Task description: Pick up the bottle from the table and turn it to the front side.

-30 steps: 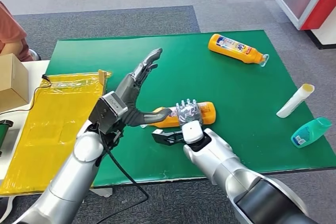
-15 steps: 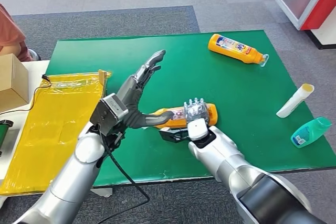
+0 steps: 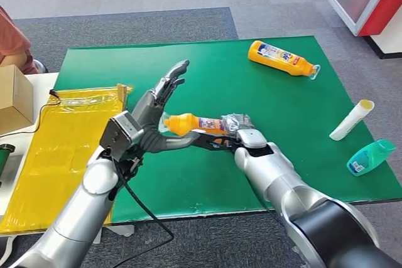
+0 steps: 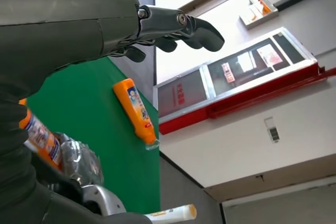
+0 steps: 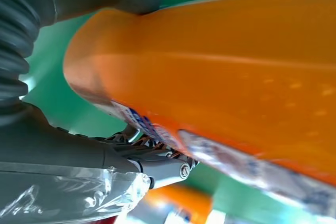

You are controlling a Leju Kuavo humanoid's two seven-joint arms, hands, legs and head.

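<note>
Table with the green mat carries a second orange bottle at its far right and a white tube and teal bottle at its right edge, all well apart from the work. Right hand is clamped on the base of the orange bottle, held lying flat on the mat's middle, presumably to be lifted for turning. Left hand, fingers apart and extended, sits by the cap end, thumb well above the table, not supporting the bottle.

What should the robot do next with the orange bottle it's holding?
Probably lift the orange bottle with the right hand and turn it until its label faces front. It is still on the green mat, lying sideways, and the left hand waits open beside its cap.
</note>
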